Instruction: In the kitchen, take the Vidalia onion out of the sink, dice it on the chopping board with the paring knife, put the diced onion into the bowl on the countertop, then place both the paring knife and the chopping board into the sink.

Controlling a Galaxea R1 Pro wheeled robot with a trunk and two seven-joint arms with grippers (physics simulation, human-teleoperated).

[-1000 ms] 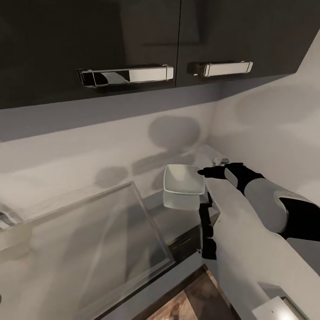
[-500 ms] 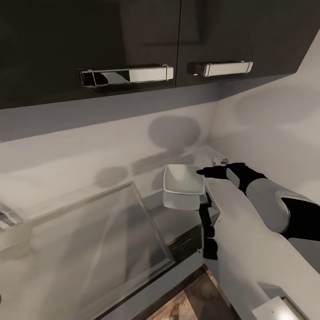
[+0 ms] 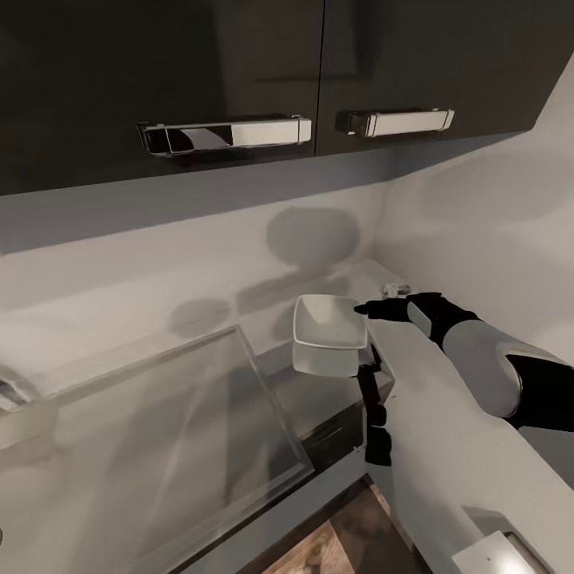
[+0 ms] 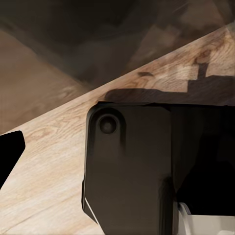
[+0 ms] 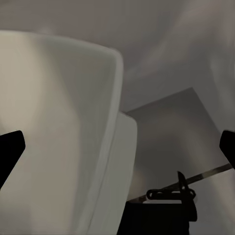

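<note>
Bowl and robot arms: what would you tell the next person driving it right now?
Right gripper: open, jaws wide, beside the bowl at its right rim, not gripping it.
Left gripper: over wood floor; open or shut, cannot tell.
The bowl sits on the countertop near the corner and looks empty.
Left: onion diced into the bowl; knife and board into the sink.

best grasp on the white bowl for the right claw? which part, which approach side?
Take the bowl by its thin raised rim on the side facing the right claw, coming in level from the robot's right. The claw sits at that edge; in the right wrist view the bowl shows a curved lip, narrow enough to pinch. The body looks too wide to span.
</note>
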